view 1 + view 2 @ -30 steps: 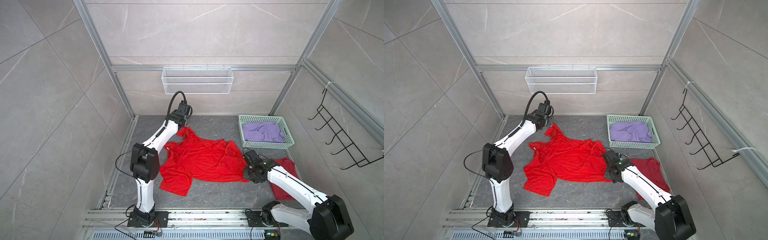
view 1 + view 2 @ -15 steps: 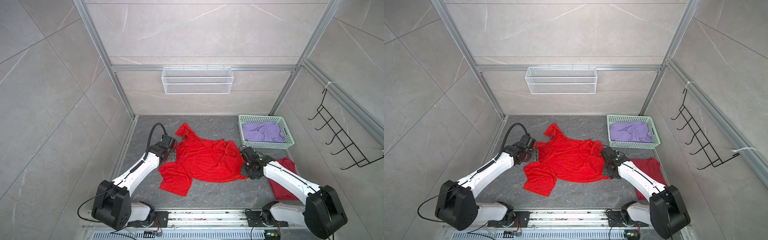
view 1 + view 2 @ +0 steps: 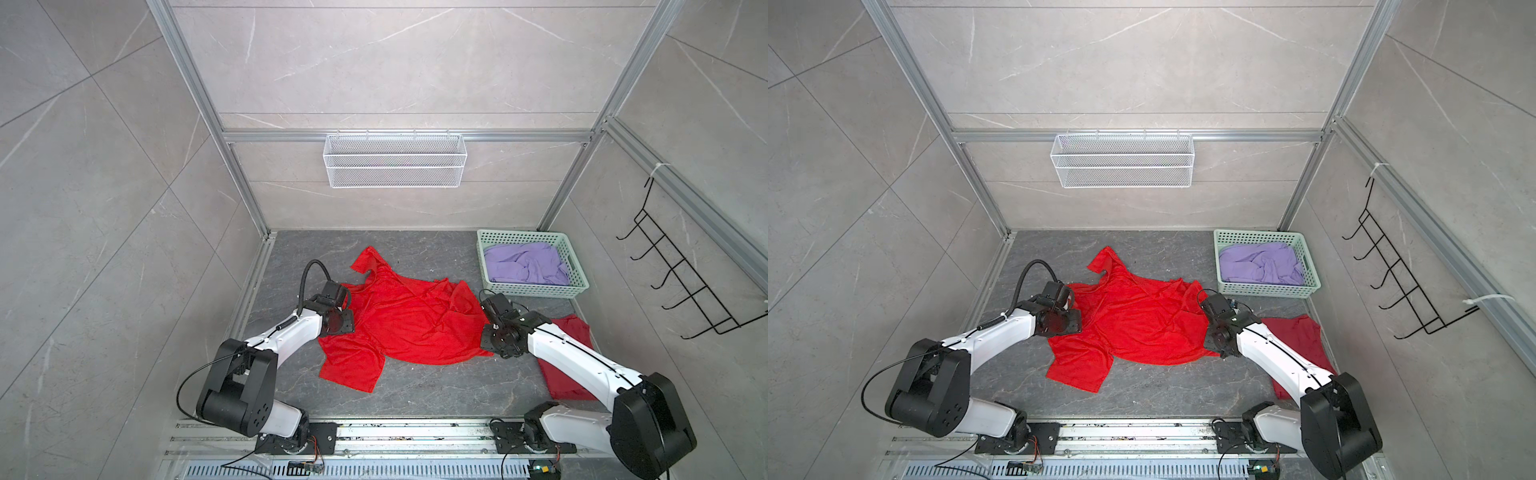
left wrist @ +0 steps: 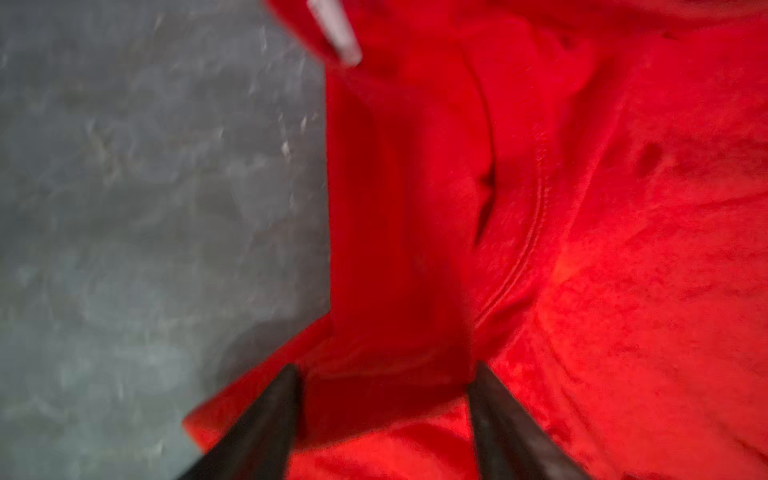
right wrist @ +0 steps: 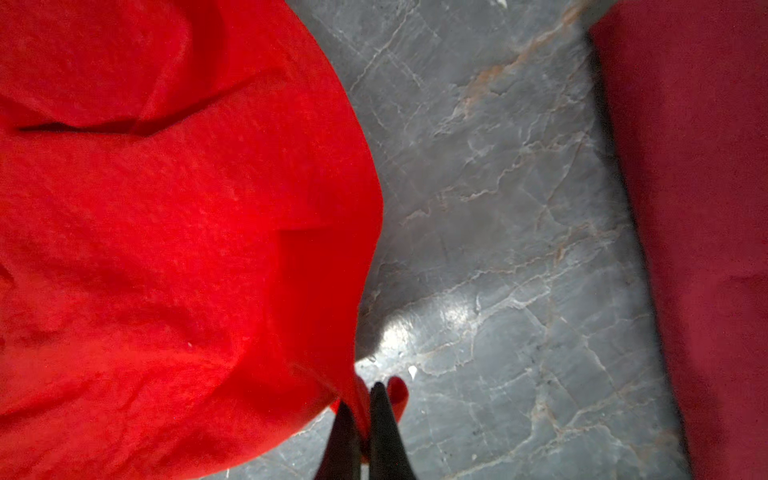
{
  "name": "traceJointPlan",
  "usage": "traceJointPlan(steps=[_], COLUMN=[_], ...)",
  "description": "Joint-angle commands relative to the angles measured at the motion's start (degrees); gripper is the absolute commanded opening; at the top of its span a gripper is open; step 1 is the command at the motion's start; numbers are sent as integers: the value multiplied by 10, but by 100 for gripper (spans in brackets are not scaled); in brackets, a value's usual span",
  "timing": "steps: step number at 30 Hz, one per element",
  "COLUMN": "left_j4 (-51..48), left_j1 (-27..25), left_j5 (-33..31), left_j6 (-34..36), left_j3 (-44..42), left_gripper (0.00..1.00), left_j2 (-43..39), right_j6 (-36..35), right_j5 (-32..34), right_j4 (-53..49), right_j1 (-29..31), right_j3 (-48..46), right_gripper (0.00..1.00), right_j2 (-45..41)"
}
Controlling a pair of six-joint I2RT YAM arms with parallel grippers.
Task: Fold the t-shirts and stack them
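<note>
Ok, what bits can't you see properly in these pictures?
Neck label: left wrist view, blurred, cut by the edge; unreadable.
Darker red t-shirt: both top views, right arm covers much of it.
Lavender t-shirt: bunched inside the mint-green basket; shape unclear.
Left gripper: left wrist view, blur hides whether it touches the bright red t-shirt.

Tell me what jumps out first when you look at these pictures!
The bright red t-shirt grabs the eye, lying crumpled in the middle of the grey floor. The right pincer is shut on its edge, while the left pincer hovers open over the opposite side. At the back right, a lavender t-shirt sits bunched in a mint-green basket.
</note>
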Motion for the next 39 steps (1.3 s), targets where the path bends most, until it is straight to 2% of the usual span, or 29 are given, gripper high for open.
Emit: traceJointPlan(steps=[1,3,4,5,11,15,19,23,26,30,31,35,39], left_j4=[56,47,39,28,-59,-87,-83,-57,-52,-112,-124,-154,-212], left_j1=[8,9,10,10,21,25,26,28,37,43,43,43,43], left_j5=[33,36,34,28,-5,-29,-33,-30,-34,-84,-103,-136,-132], left_j6=[21,20,19,18,18,26,44,57,64,44,29,-14,-90], left_j3=[3,10,15,20,82,112,131,150,189,277,286,248,151], left_gripper=[31,15,4,0,0,0,0,0,16,56,61,77,78], left_j2=[6,-4,-15,-27,-139,-177,-160,-99,-31,56,63,17,-68], right_j6=[6,9,7,6,-25,-35,-33,-28,-28,-22,-19,-15,-17], right_j5=[0,3,8,15,69,80,61,48,46,46,46,44,44], right_j4=[1,1,-1,-6,-43,-43,-24,-4,9,25,28,31,30], right_j1=[2,3,3,3,3,2,2,2,2,1,0,-1,-3], right_j3=[-9,-8,-6,-1,53,69,65,53,47,46,47,55,55], right_gripper=[0,0,0,0,0,0,0,0,0,0,0,0,0], right_j2=[-13,-19,-23,-26,-26,-11,6,13,25,52,58,74,80])
